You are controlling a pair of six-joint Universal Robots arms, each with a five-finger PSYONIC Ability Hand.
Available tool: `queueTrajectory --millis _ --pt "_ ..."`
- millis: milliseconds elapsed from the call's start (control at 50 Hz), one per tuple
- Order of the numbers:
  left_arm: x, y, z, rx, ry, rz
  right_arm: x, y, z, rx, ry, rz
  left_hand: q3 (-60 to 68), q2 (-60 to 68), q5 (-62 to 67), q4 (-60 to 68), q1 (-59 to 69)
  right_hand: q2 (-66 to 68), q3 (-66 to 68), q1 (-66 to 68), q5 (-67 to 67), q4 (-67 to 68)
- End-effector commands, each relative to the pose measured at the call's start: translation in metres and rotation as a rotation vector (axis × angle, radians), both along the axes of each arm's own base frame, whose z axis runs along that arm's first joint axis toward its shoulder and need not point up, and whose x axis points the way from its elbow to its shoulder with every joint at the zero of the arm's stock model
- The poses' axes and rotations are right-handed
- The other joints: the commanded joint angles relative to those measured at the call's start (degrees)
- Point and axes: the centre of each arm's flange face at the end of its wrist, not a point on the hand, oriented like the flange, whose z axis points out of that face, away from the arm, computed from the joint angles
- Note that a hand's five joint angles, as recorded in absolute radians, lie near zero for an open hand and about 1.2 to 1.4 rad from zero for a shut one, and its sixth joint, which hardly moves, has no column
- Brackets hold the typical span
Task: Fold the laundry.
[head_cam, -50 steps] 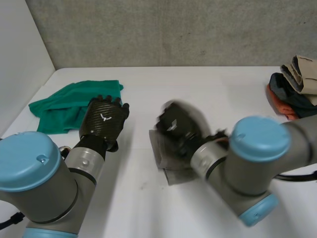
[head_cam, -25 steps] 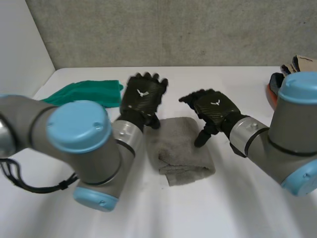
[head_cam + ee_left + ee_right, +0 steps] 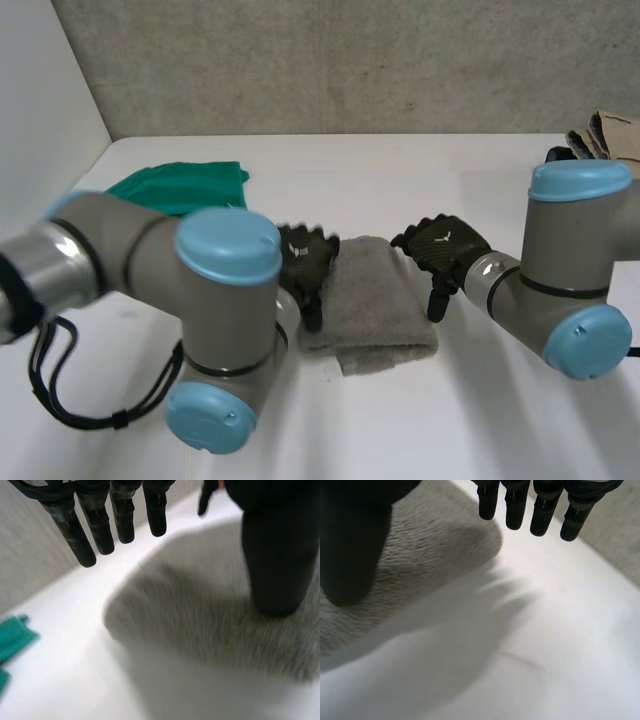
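I see the grey towel (image 3: 372, 300) lying folded into a thick, roughly square pad near the middle of the white table (image 3: 450, 190), between my two hands. The left hand (image 3: 305, 262) sits at the towel's left edge. In the left wrist view its fingers (image 3: 75, 527) hang straight and slightly apart above the bare table just beyond the towel (image 3: 200, 625), and its thumb (image 3: 277, 555) stands well apart from them over the pile. It is spread and pinches nothing, though I cannot tell whether the thumb actually touches the fabric. The right hand (image 3: 447, 247) is at the towel's right edge, palm down. In the right wrist view its fingers (image 3: 517, 507) are straight and side by side over the table by the towel's rounded corner (image 3: 425, 545), with the thumb (image 3: 355, 545) held apart above the cloth, so this hand is spread too and grips nothing. The left arm (image 3: 225, 250) bends across the near left of the table, and the right arm (image 3: 580, 185) comes in from the right. Farther out, a green cloth (image 3: 185, 185) lies crumpled at the far left corner, well apart from the towel. A heap of clothes (image 3: 605, 135) sits at the far right edge, partly behind the right arm. A grey wall (image 3: 350, 60) closes the back of the table.
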Motion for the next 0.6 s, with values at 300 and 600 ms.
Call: queueTrajectory --millis 300,600 --pt "0.017 0.007 0.085 -0.114 0.171 -0.081 -0.009 0.098 -0.043 -0.155 -0.108 0.202 -1.1 -0.6 -0.3 -0.7 0.5 2.1 1.3 1.3 1.2 1.2" --pt "0.018 0.003 0.077 -0.102 0.164 -0.073 0.009 0.063 -0.059 -0.299 -0.155 0.195 -0.9 -0.4 -0.2 -0.5 0.7 18.4 17.6 17.6 17.5 17.5"
